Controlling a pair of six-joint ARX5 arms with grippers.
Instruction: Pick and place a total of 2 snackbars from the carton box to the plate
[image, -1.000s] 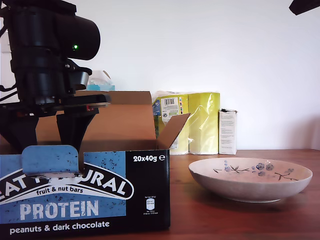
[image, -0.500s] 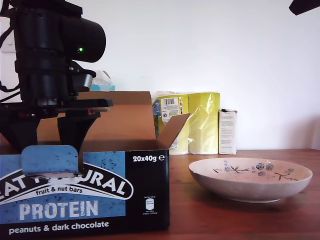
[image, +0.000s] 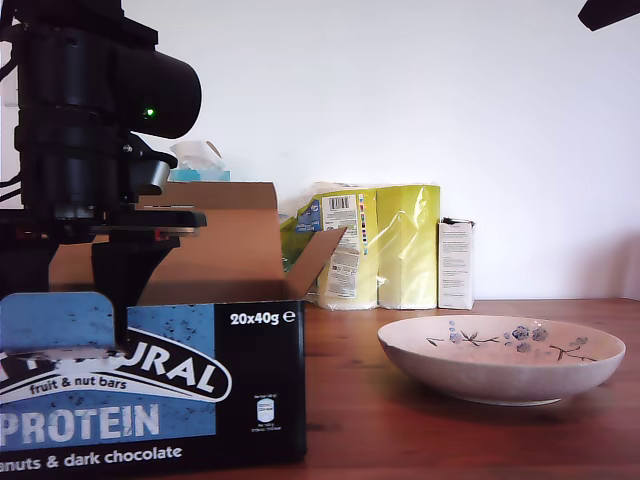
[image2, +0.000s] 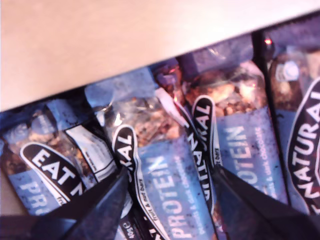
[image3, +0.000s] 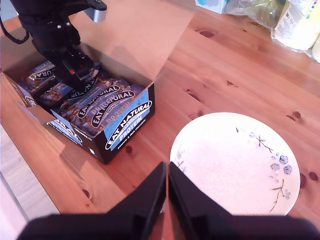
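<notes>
First wrist view has my first hand (image2: 169, 207) open, its two dark fingers straddling one snackbar (image2: 160, 165) that lies among the others inside the carton box (image2: 125, 40); no grip is made yet. The bars are packed edge over edge with overlapping wrappers. The fingers could therefore close on a neighbour's crimped end too and bring up two. They could also pinch only slack foil and let the bar slide out on the way up. The wrappers look slick, which makes a slip likelier. In the exterior view the arm (image: 90, 150) reaches down behind the box's printed front, close to the raised flap. A snagged bar or a finger catching cardboard could drag the box, which is probably light, across the table (image3: 225, 65).

My second hand (image3: 167, 172) is closed on nothing and hovers high over box and plate (image3: 225, 165). The plate is bare and sits well apart from the box, toward the exterior view's right, so both bars have still to be carried.
</notes>
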